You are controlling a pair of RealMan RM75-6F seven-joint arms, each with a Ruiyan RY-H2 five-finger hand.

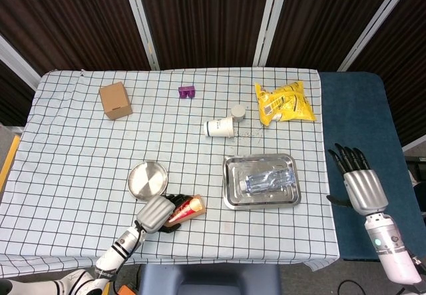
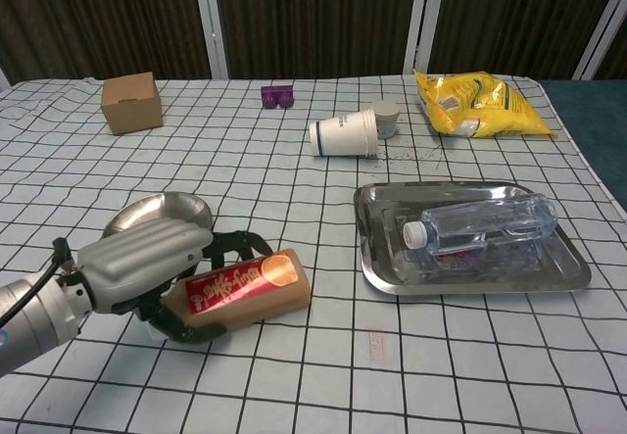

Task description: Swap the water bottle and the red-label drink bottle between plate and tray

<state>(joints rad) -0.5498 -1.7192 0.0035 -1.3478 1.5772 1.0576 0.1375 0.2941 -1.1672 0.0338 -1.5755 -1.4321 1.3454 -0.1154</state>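
Left hand point(image 2: 142, 258) is wrapping its fingers point(image 2: 235, 243) around the red-label drink bottle point(image 2: 245, 289), thumb underneath, fingers curling over the top; it is gripping the bottle's cap end. The bottle is lying on its side on the checked tablecloth point(image 2: 294, 160), cap end pointing away from the tray point(image 2: 573, 272). It is sitting just beside the plate point(image 2: 147, 209), on the plate's near side, not on it. In the head view the same left hand point(image 1: 157, 212) is covering the bottle point(image 1: 188, 208) just below the plate point(image 1: 147, 178).

The water bottle point(image 2: 480, 223) is lying on its side inside the tray, cap pointing toward the plate. In the head view, the tray point(image 1: 229, 192) is sitting well to the right of the plate, with the water bottle point(image 1: 269, 180) in it.

Right hand point(image 1: 359, 182) is hanging off the table's right edge, beyond the tray, fingers spread and holding nothing.

Behind the tray: a paper cup point(image 2: 343, 133) is lying on its side, a yellow snack bag point(image 2: 480, 104) to its right. A cardboard box point(image 2: 131, 102) and a small purple block point(image 2: 278, 95) are sitting far behind the plate.
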